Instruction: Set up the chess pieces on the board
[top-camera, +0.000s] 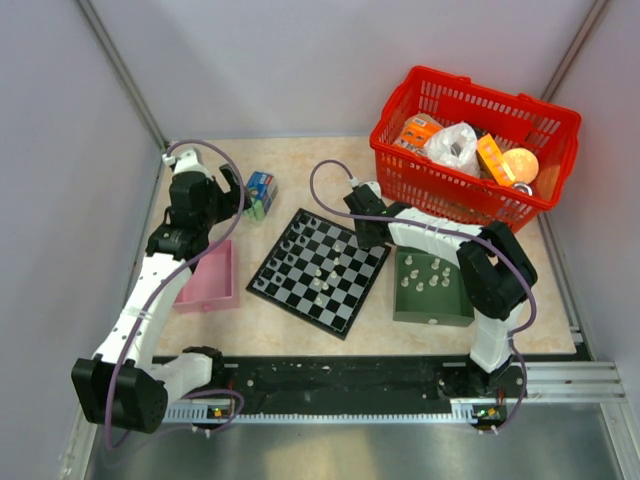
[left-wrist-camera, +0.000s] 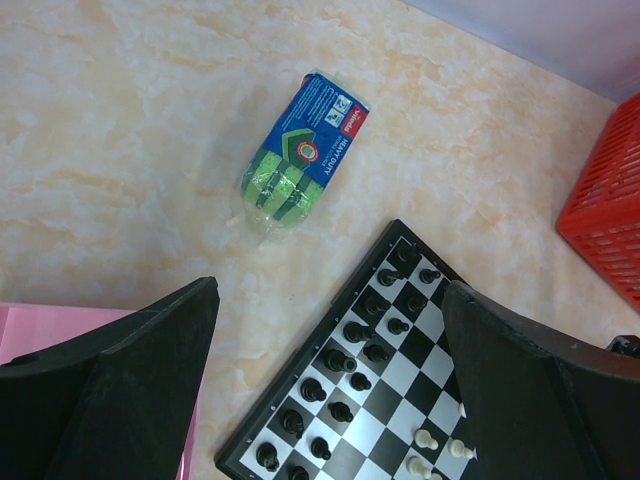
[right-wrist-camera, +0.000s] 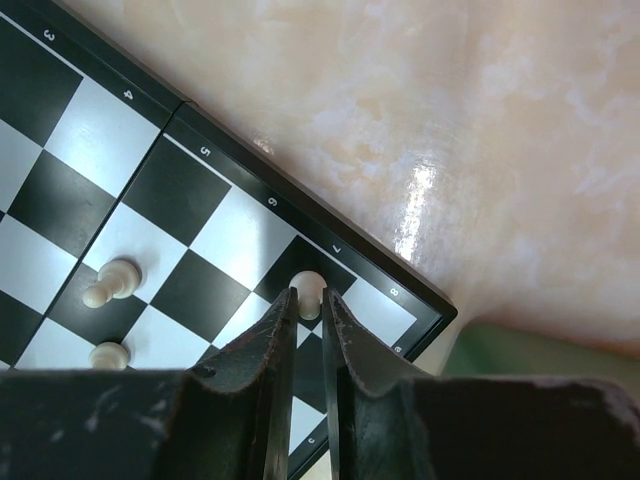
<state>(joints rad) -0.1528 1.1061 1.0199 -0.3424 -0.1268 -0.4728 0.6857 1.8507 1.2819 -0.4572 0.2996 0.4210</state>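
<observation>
Black and silvery-white checks make up the board (top-camera: 345, 300), which lies cornerwise in the middle of the marbled table (top-camera: 300, 165), with a pink tray (top-camera: 208, 297) to its left and a green tray (top-camera: 430, 318) to its right. The dark pieces (left-wrist-camera: 352, 331) stand in two rows along one edge of the board. A few pale pieces (top-camera: 320, 272) are dotted over the middle squares, and more of the pale ones lie in the green tray. The right gripper (right-wrist-camera: 309, 297) is low over the board's edge row, near the corner beside the green tray. Its fingers are drawn almost together around a single pale piece (right-wrist-camera: 307, 285) standing on a dark square, and I cannot tell whether they pinch it or merely flank it. The left gripper (left-wrist-camera: 330, 290) hangs above the table by the board's far-left side with its fingers spread wide and nothing between them. A sponge pack (left-wrist-camera: 300, 150) lies just beyond it. A red basket (top-camera: 450, 190) of oddments sits at the back right.
</observation>
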